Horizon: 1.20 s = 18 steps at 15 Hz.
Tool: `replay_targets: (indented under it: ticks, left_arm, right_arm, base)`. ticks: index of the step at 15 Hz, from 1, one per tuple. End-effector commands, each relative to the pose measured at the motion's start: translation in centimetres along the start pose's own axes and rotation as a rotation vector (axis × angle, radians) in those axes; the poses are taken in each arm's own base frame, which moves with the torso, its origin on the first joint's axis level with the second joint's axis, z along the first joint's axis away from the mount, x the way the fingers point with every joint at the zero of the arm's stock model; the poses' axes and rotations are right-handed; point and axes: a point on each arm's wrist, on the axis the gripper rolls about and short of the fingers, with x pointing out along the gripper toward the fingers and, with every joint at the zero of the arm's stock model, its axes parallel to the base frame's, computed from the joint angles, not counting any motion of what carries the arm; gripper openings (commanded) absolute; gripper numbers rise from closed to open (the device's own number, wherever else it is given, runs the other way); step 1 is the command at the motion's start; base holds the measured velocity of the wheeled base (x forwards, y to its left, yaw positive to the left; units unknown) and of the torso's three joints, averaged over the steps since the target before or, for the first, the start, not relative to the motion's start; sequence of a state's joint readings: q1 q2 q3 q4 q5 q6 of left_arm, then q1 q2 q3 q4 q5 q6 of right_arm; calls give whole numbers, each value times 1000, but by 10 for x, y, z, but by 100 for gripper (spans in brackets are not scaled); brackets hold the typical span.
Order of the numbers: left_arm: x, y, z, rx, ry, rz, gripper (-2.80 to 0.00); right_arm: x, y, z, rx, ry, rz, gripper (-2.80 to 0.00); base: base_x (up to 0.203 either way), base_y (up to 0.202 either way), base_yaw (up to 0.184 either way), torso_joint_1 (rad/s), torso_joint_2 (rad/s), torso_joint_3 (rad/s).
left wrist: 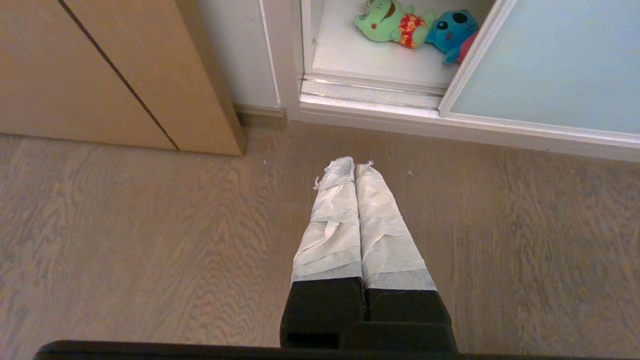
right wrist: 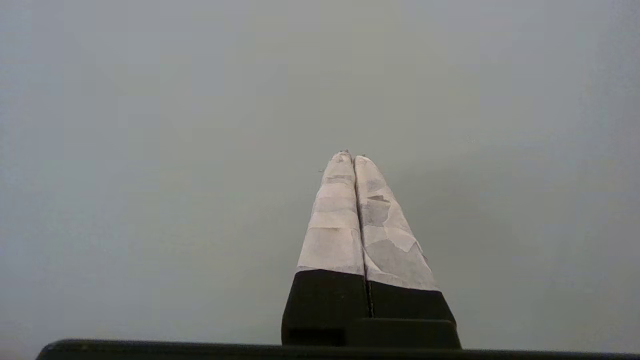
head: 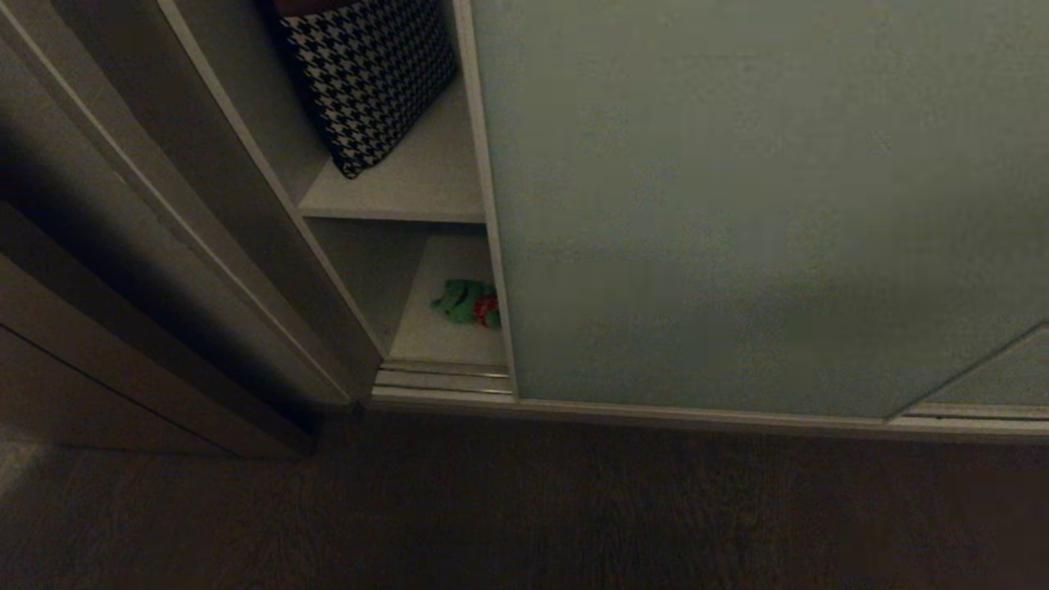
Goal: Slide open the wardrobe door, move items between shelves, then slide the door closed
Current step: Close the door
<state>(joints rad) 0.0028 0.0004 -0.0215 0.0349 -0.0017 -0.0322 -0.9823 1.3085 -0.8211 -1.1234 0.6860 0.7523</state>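
The grey-green sliding wardrobe door (head: 737,205) covers most of the wardrobe, leaving a narrow gap at its left edge. Through the gap I see the lower shelf (head: 447,332) with a green plush toy (head: 467,301) on it. In the left wrist view the green toy (left wrist: 392,22) lies beside a blue toy (left wrist: 452,30) on that shelf (left wrist: 360,55). An upper shelf (head: 410,184) carries a houndstooth bag. My left gripper (left wrist: 354,162) hangs shut and empty over the floor. My right gripper (right wrist: 351,156) is shut and empty, pointing at the plain door panel (right wrist: 200,125). Neither arm shows in the head view.
A black-and-white houndstooth bag (head: 369,74) leans on the upper shelf. The ribbed metal floor track (head: 447,375) runs along the wardrobe base. A wooden cabinet (left wrist: 100,70) stands at the left, with wood floor (left wrist: 150,240) in front of the wardrobe.
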Motion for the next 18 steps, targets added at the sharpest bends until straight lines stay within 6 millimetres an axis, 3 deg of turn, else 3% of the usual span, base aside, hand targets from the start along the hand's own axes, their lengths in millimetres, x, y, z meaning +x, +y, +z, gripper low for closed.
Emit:
replay_targets:
  ticks: [1, 5, 9, 11, 13, 15, 18]
  left_arm:
    - [0, 0, 0, -2, 0, 0, -280]
    - [0, 0, 0, -2, 0, 0, -280]
    - [0, 0, 0, -2, 0, 0, -280]
    - [0, 0, 0, -2, -1, 0, -280]
    - [0, 0, 0, -2, 0, 0, -280]
    - [0, 0, 0, -2, 0, 0, -280]
    - [0, 0, 0, -2, 0, 0, -280]
  right_arm:
    - [-9, -40, 34, -118, -73, -167, -280]
    - [-3, -108, 57, -140, -94, -301, -280]
    - [29, -161, 81, -14, -130, -433, -280]
    - [49, -194, 69, 184, -96, -493, -280]
    - [74, -221, 34, 447, -24, -503, -280]
    - [88, -236, 11, 660, 54, -455, -280]
    - [97, -250, -5, 867, 145, -290, -280]
  base:
    - [0, 0, 0, 0, 0, 0]
    - [0, 0, 0, 0, 0, 0]
    - [0, 0, 0, 0, 0, 0]
    - [0, 0, 0, 0, 0, 0]
    - [0, 0, 0, 0, 0, 0]
    - [0, 0, 0, 0, 0, 0]
    - [0, 0, 0, 0, 0, 0]
